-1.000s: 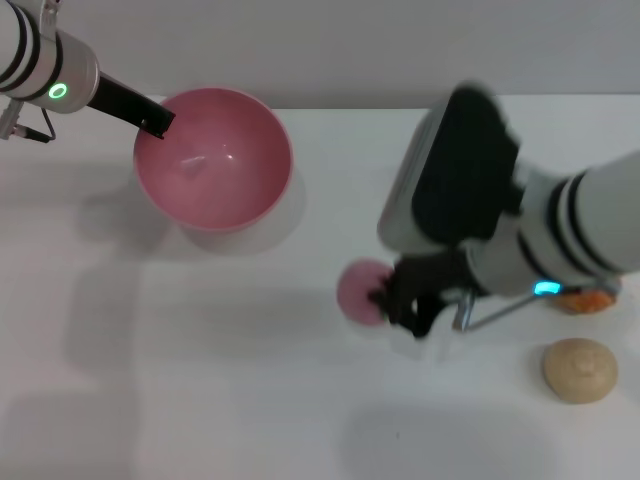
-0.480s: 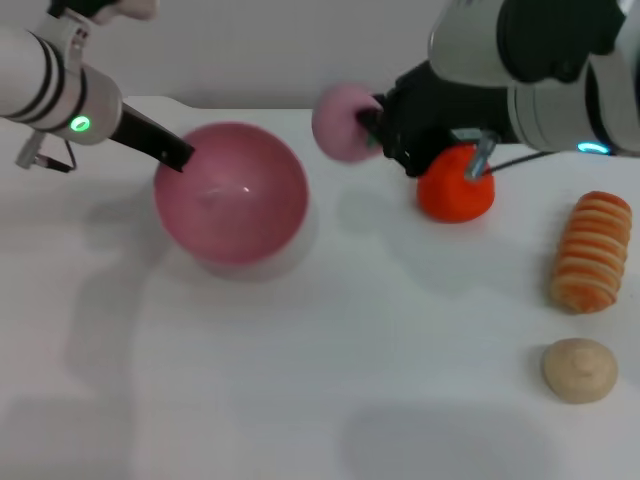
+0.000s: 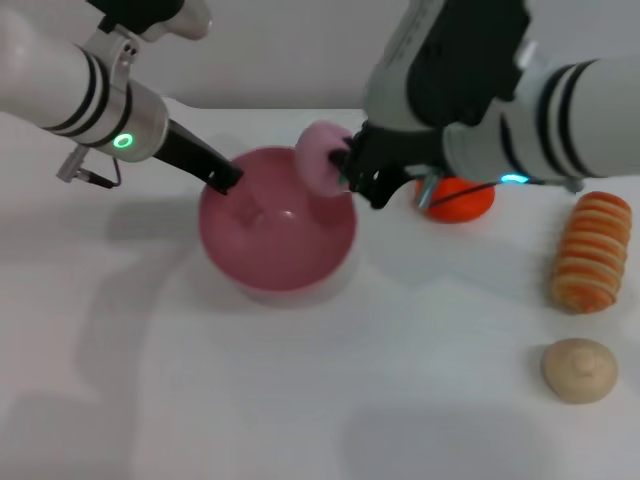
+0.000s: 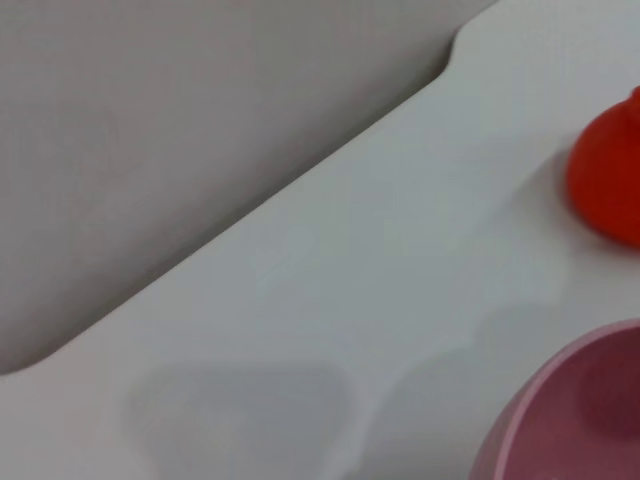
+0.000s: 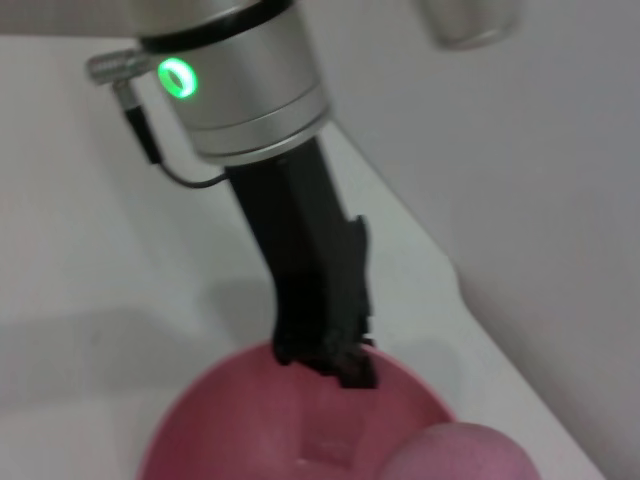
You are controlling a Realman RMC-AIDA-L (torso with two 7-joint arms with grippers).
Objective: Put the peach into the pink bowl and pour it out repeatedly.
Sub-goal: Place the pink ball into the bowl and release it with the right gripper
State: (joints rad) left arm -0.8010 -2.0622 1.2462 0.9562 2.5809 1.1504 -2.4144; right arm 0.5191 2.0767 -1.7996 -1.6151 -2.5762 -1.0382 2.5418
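Note:
The pink bowl (image 3: 277, 234) sits on the white table at centre, with my left gripper (image 3: 224, 181) shut on its far-left rim; the right wrist view shows that same grip (image 5: 330, 355) on the bowl (image 5: 250, 430). My right gripper (image 3: 350, 170) is shut on the pale-pink peach (image 3: 322, 155) and holds it just above the bowl's right rim. The peach (image 5: 460, 455) fills the near corner of the right wrist view. A slice of the bowl (image 4: 570, 420) shows in the left wrist view.
An orange-red fruit (image 3: 460, 198) lies right of the bowl, partly behind my right arm, and shows in the left wrist view (image 4: 608, 180). A striped orange bread roll (image 3: 590, 250) and a beige bun (image 3: 578, 370) lie at the right. The table's back edge (image 4: 300, 190) runs close behind the bowl.
My right gripper lifted the peach off the table and carried it left to the bowl's rim. My left gripper dragged the bowl right and nearer.

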